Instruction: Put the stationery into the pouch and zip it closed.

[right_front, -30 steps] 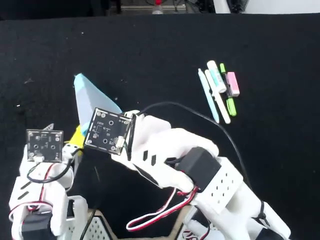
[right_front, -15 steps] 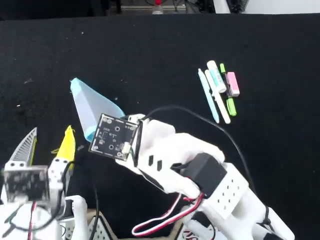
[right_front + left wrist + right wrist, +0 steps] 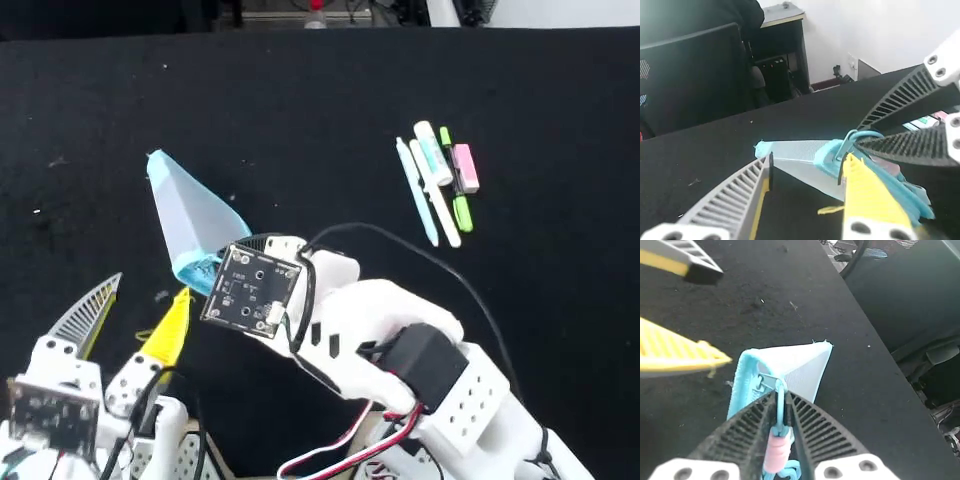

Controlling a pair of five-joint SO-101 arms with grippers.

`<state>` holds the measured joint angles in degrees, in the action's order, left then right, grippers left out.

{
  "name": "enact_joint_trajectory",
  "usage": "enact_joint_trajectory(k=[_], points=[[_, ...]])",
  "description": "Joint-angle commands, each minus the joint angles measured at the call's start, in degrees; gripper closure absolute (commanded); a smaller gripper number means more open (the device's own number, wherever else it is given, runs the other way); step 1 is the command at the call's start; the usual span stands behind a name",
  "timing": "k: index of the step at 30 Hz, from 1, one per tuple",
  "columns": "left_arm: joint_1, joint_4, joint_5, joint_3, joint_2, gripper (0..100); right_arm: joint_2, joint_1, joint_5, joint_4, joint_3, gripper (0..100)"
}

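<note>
Left end effector [image 3: 150, 288] just beside pouch [image 3: 185, 212], jaws apart, right end effector [image 3: 781, 396] clamped on zipper pull [image 3: 779, 407].

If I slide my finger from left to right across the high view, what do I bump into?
First the left gripper, then the blue pouch, then the bunch of pens.

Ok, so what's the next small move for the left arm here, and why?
Probably close the left gripper on the pouch's blue zip end. It hangs open just beside that end, while the right gripper is shut on the zipper pull. The stationery lies outside the pouch, so the zip likely needs drawing with the pouch anchored.
</note>
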<state>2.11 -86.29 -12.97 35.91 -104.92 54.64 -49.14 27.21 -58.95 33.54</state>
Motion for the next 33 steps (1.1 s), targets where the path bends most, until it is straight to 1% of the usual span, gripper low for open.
enact_joint_trajectory(k=[1, 4, 10, 16, 24, 33], points=[[-2.2, 3.8, 0.8, 0.9, 3.6, 76, 1.7, 0.8, 0.4, 1.2, -0.2, 98.8], [-2.6, 5.2, 0.4, 0.8, 7.1, 76, 1.7, 0.8, 0.4, 1.2, -0.2, 98.8], [-2.2, 5.1, -0.5, 0.6, 13.2, 76, 1.7, 0.8, 0.4, 1.1, -0.2, 98.8], [-1.9, 4.7, -0.5, 0.2, 13.5, 76, 2.4, 0.8, 0.4, 1.1, 0.0, 98.8], [-1.8, 4.2, -0.7, 0.2, 13.8, 76, 5.1, 0.8, 0.4, 1.6, 4.1, 98.8], [-1.8, 3.9, -0.5, 0.2, 13.4, 77, 5.4, 0.9, 0.4, 1.4, 3.8, 98.8]])
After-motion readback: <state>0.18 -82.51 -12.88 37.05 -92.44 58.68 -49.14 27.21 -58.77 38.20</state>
